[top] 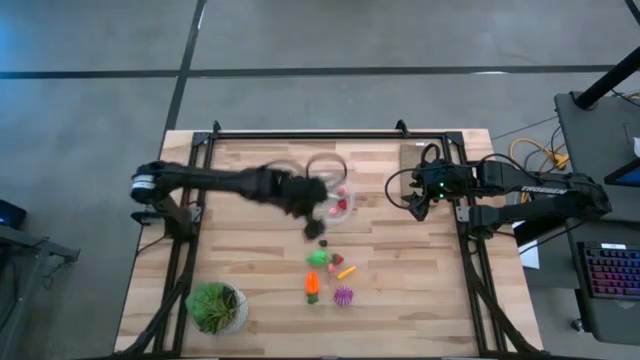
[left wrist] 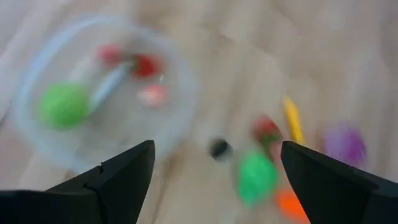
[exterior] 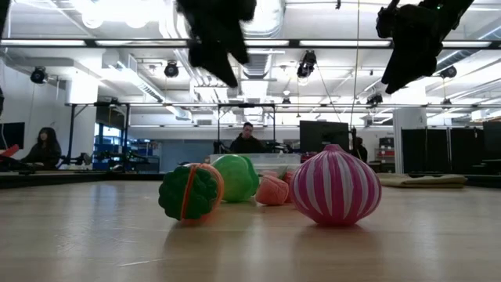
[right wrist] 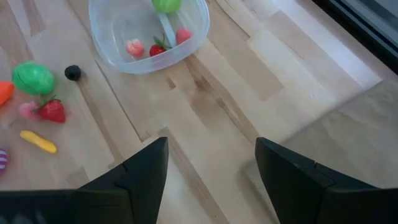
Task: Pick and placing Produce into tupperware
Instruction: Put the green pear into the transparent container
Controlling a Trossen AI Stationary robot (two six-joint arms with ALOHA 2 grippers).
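1. The left pincer (top: pixel 312 222) hangs above the desk (top: pixel 260 290) just beside the tupperware (top: pixel 335 200), on the side toward the loose produce. In its wrist view its two dark fingers (left wrist: pixel 118 177) stand wide apart with nothing between them.
2. The right pincer (top: pixel 418 205) waits over the right part of the desk, near a flat brown board (top: pixel 415 160). Its fingers (right wrist: pixel 146 168) are spread and hold nothing.
3. The tupperware (right wrist: pixel 149 31) sits near the middle of the desk, between the two arms. Inside it lie a green piece (right wrist: pixel 165 5), a red strawberry (right wrist: pixel 158 48), another red piece (right wrist: pixel 183 35) and a pink piece (right wrist: pixel 134 46).
4. Just outside the tupperware a dark berry (right wrist: pixel 73 73) lies on the wood.
5. Beyond the berry a green vegetable (right wrist: pixel 33 78) rests, with a second strawberry (right wrist: pixel 53 111) and a pale pink piece (right wrist: pixel 28 110) touching or nearly touching each other just beside it.
6. A yellow piece (right wrist: pixel 38 142) lies near those.
7. Farther toward the front edge an orange carrot (top: pixel 312 285) and a purple striped piece (top: pixel 343 295) sit side by side, a little apart.
8. A leafy plant (top: pixel 215 305) in a white pot stands at the front left of the desk.
9. In the low view, people (exterior: pixel 247 139) sit in the room behind the desk.
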